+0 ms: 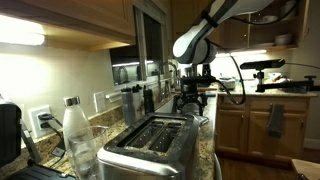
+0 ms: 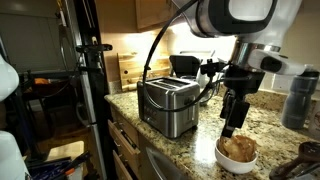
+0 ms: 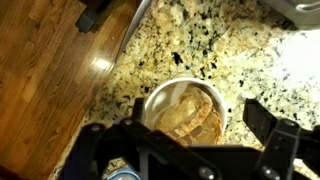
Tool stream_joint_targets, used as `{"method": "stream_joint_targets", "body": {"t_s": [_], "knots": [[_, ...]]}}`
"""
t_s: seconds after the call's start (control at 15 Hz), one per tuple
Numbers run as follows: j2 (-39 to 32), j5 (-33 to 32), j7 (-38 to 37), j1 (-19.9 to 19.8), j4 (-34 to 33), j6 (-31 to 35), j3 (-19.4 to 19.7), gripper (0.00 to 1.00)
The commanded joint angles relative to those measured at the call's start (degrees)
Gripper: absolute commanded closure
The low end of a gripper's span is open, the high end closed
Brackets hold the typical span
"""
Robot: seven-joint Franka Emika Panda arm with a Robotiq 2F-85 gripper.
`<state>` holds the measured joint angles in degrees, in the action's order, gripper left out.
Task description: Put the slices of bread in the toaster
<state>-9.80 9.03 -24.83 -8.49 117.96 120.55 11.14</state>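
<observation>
toaster [image 1: 150, 145] fills the foreground in an exterior view, a clear bottle [image 1: 75, 125] beside it and the gripper [image 1: 190, 97] far behind. in an exterior view the gripper hangs just over a white bowl [image 2: 225, 162] holding the slices of bread [image 2: 238, 148], apart from the toaster. in the wrist view the fingers [image 3: 272, 140] are spread wide and empty, straddling the bowl. the slices seem stacked, so a pinch may catch the rim or lift two.

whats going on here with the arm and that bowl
The robot arm's gripper hangs open just above a white bowl that holds the slices of bread, on the granite counter. Nothing is gripped yet. The toaster stands on the same counter, apart from the bowl, and its slots look empty.
</observation>
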Motion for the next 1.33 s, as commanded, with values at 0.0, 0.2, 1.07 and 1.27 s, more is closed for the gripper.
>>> {"method": "stream_joint_targets", "body": {"t_s": [0.0, 0.2, 1.07, 1.27], "knots": [[-0.1, 1.7, -5.6, 0.0, -0.1, 0.1, 0.1, 0.00], [0.0, 2.7, -10.0, 0.2, 0.4, 0.9, 0.1, 0.00], [-1.2, 5.9, -21.4, 0.0, 6.3, 7.9, 0.5, 0.00], [-0.9, 5.3, -22.5, 0.2, 6.8, 8.4, 0.7, 0.00]]}}
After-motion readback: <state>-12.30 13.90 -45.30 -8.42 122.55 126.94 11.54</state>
